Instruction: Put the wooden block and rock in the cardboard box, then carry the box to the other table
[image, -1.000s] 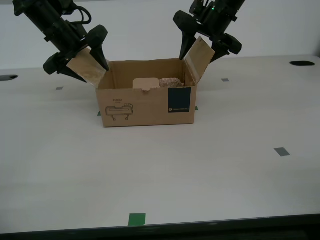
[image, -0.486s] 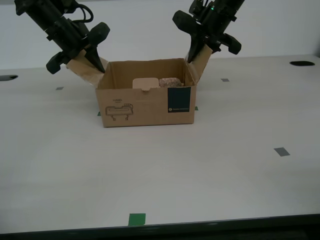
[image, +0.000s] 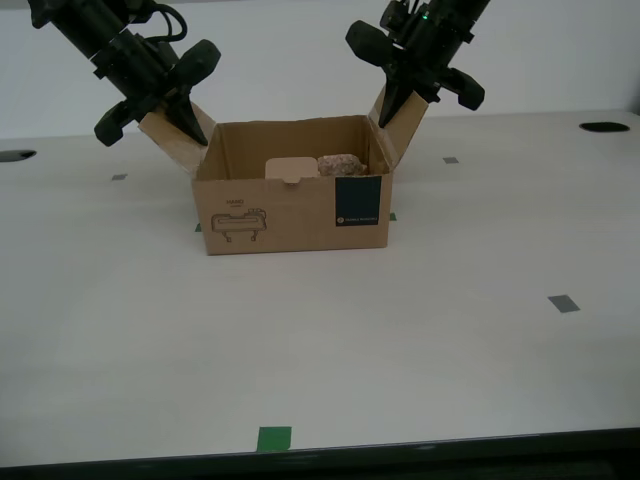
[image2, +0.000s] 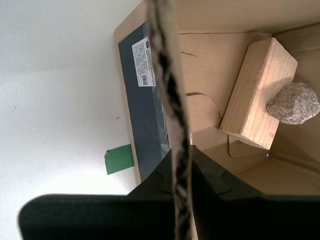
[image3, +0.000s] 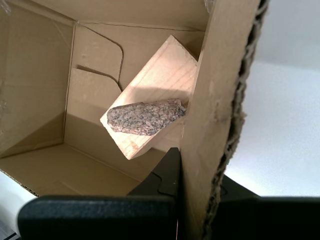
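Note:
The cardboard box (image: 290, 205) stands on the white table (image: 420, 340), open at the top. Inside it the wooden block (image: 290, 166) lies with the rock (image: 341, 161) resting against it; both also show in the wrist views as block (image3: 160, 65), rock (image3: 145, 116), block (image2: 255, 95) and rock (image2: 294, 103). My first gripper (image: 165, 125) (image3: 200, 185) is shut on the side flap (image3: 220, 100) at the exterior view's left. My second gripper (image: 405, 100) (image2: 181, 170) is shut on the other flap (image2: 167, 75), beside the dark label (image2: 145, 115).
Green tape marks lie by the box (image2: 119, 159) and near the table's front edge (image: 273, 437). Small grey marks (image: 563, 303) dot the surface. A dark hole (image: 604, 127) sits at the far edge on the exterior view's right.
Both grippers have closed in on the flaps. The flap on the exterior view's right now stands steeper. The box stays where it was.

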